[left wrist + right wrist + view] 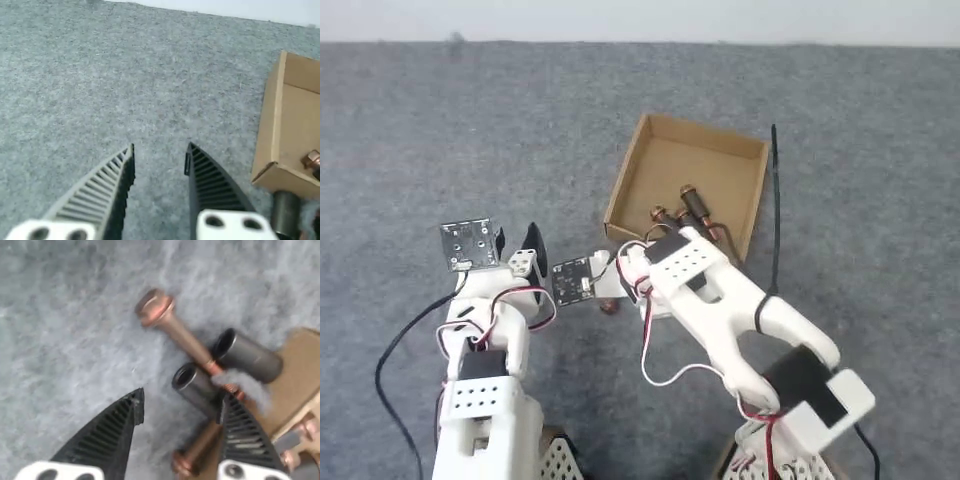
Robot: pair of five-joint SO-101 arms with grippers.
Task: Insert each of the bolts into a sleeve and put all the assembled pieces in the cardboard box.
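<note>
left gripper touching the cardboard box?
Apart. The left wrist view shows carpet between the open left gripper and the cardboard box; the high view shows that gap too.

Grey felt-like mat (440,130) covers the worktop edge to edge, with a fibrous, mottled texture and no seams visible. A pale band (640,20) runs along the far edge; can't tell whether it's wall or bare surface. There's a small dark speck (453,40) on the mat's far edge, toward the far-left corner. A thin black line (774,200), cable or rod, lies right of centre, running straight from far to near.
</note>
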